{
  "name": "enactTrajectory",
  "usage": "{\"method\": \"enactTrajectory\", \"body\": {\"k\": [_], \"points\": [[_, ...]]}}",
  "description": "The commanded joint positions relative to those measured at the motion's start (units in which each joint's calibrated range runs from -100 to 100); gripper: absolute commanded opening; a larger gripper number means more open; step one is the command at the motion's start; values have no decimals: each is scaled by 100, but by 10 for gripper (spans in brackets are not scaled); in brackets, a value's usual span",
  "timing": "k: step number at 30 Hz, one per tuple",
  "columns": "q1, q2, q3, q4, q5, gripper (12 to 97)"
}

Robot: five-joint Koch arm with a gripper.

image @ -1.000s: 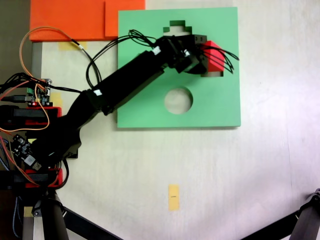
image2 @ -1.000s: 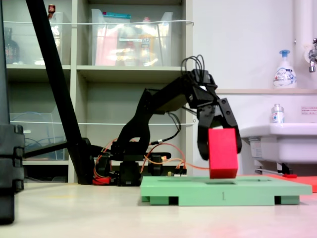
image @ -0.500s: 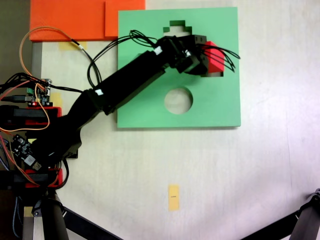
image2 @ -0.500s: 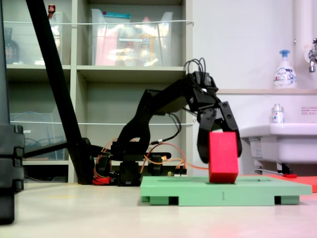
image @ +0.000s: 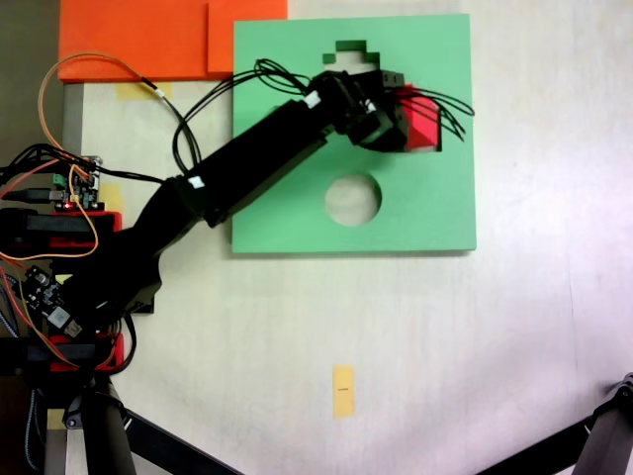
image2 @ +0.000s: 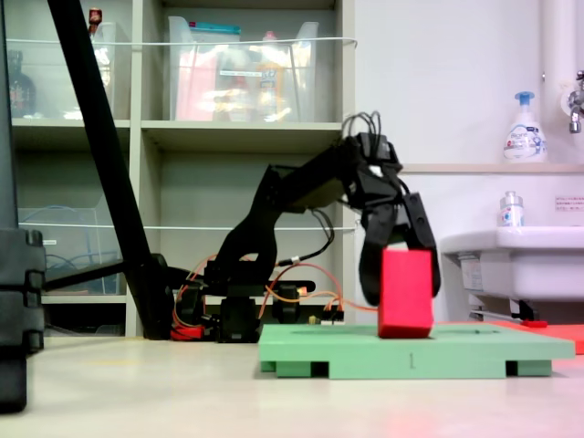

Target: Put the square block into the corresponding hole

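The square block [image: 422, 119], a tall red block, stands in the square hole [image: 426, 149] at the right of the green foam board [image: 297, 218]. My gripper [image: 406, 121] reaches over it from the left. In the side-on fixed view the square block [image2: 406, 292] stands slightly tilted, its base sunk a little below the top of the board [image2: 347, 351]. There the gripper [image2: 401, 290] hangs above it, one finger down each side, shut on the block.
The board also has a cross-shaped cut-out [image: 349, 49] and a round-looking cut-out [image: 353, 198]. Orange foam sheets [image: 148, 40] lie at the top left. A yellow tag [image: 343, 390] lies on the table below the board. The arm's base and wiring [image: 59, 237] sit at the left.
The gripper has lowered the red block from just above the board until its base sits in the square hole. The block also shifted slightly left in the side-on view.
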Motion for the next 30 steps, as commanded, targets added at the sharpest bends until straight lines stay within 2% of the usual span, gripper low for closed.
{"method": "enactTrajectory", "body": {"k": [1, 18, 30], "points": [[29, -441, 338, -201, -29, 224], [-15, 411, 338, 69, -29, 225], [-103, 872, 338, 522, -24, 261]]}}
